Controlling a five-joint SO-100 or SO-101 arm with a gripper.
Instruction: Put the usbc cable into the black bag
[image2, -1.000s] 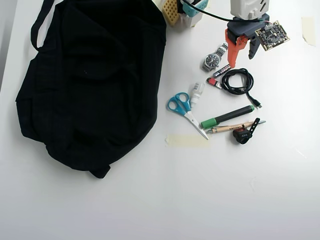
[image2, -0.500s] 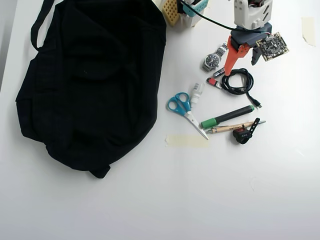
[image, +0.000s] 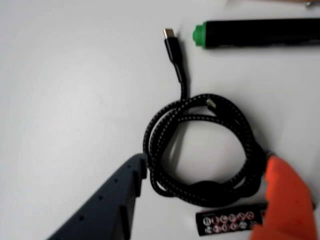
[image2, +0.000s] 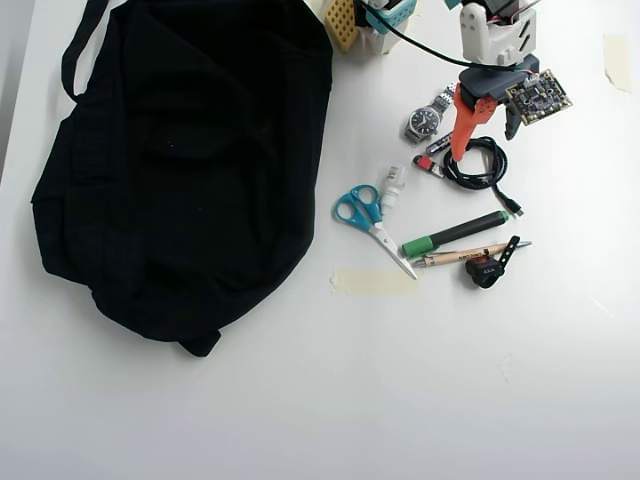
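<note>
No legible writing on usbc cable (image: 200, 150)

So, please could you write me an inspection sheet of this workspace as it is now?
Surface: white table, a tape strip stuck on it.
Job's things: usbc cable coiled flat on the table, plug tail pointing at the marker; black bag lies far left in the overhead view.
Clutter: scissors, wristwatch, green-capped marker, pen, small black strap gadget.
Gripper: gripper open, fingers either side of the coil, not closed on it.
Cables: arm's own black lead at the top.
Surroundings: nothing seen.
</note>
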